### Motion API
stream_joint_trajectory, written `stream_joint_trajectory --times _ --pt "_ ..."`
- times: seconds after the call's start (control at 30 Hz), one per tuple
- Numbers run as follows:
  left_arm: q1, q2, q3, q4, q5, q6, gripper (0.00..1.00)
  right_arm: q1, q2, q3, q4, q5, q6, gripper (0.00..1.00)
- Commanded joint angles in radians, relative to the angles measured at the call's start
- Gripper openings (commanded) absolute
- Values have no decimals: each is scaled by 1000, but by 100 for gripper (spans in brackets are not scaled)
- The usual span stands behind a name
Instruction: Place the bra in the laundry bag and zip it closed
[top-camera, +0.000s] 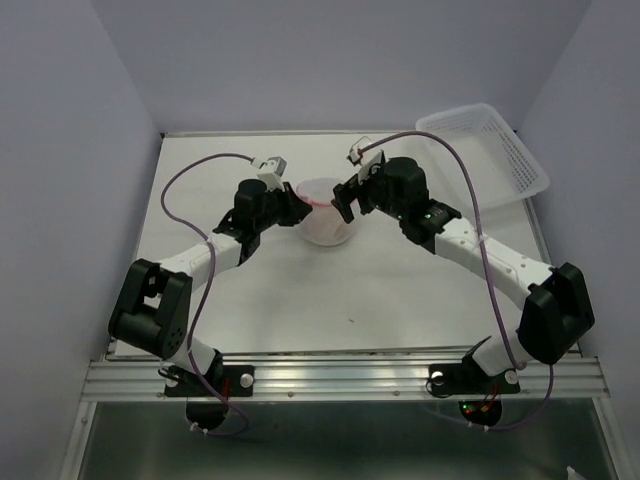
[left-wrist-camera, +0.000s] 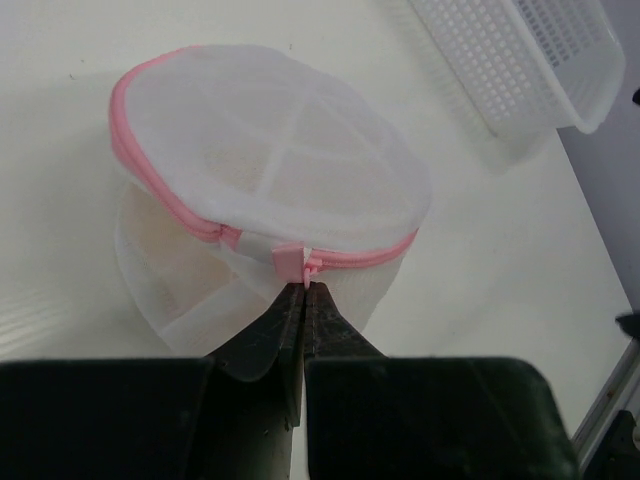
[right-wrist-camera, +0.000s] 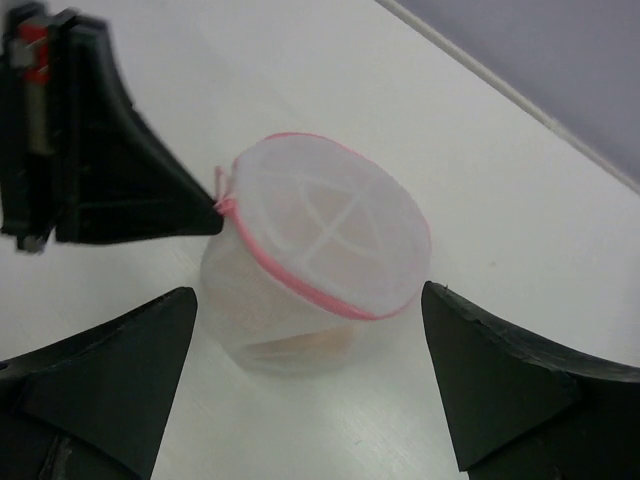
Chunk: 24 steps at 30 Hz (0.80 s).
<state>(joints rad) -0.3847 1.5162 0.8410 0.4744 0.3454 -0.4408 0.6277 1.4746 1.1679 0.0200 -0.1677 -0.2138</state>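
Observation:
The laundry bag (top-camera: 325, 215) is a round white mesh pouch with a pink zipper rim, standing at the middle of the table. It also shows in the left wrist view (left-wrist-camera: 270, 170) and the right wrist view (right-wrist-camera: 320, 250). The peach bra (right-wrist-camera: 310, 345) shows faintly through the mesh inside, also in the left wrist view (left-wrist-camera: 165, 250). My left gripper (left-wrist-camera: 304, 290) is shut on the pink zipper pull (left-wrist-camera: 306, 268) at the bag's left rim (top-camera: 298, 203). My right gripper (right-wrist-camera: 308, 292) is open, its jaws pointing at the bag from the right without touching it (top-camera: 345, 200).
A white slotted plastic basket (top-camera: 490, 150) stands at the back right corner, also in the left wrist view (left-wrist-camera: 520, 60). The table's side walls rise left and right. White tabletop (top-camera: 330, 290) lies in front of the bag.

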Motion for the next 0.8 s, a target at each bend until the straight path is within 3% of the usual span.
stream_joint_trajectory --times 0.0,0.1,0.27,0.57,0.6,0.7,0.73,0.77 --pt "-16 -59 -63 47 -60 24 8 -12 18 50 35 360 327 100" --pt "-19 -73 -94 55 -66 27 10 -13 88 119 -26 431 395 100" --pt "-66 -108 -131 63 -101 57 39 -13 164 159 -54 393 432 100" --pt "-131 -117 -145 63 -102 79 47 -13 242 200 -68 367 422 100" --pt "-134 -126 -145 61 -98 70 51 -13 243 205 -66 369 422 100" --pt "-152 -183 -151 49 -97 65 82 -13 253 217 -68 359 419 100" --pt "-157 -200 -149 26 -112 63 97 -13 256 220 -68 350 416 100" --pt "-157 -217 -145 4 -118 63 99 -13 265 225 -69 338 416 100"
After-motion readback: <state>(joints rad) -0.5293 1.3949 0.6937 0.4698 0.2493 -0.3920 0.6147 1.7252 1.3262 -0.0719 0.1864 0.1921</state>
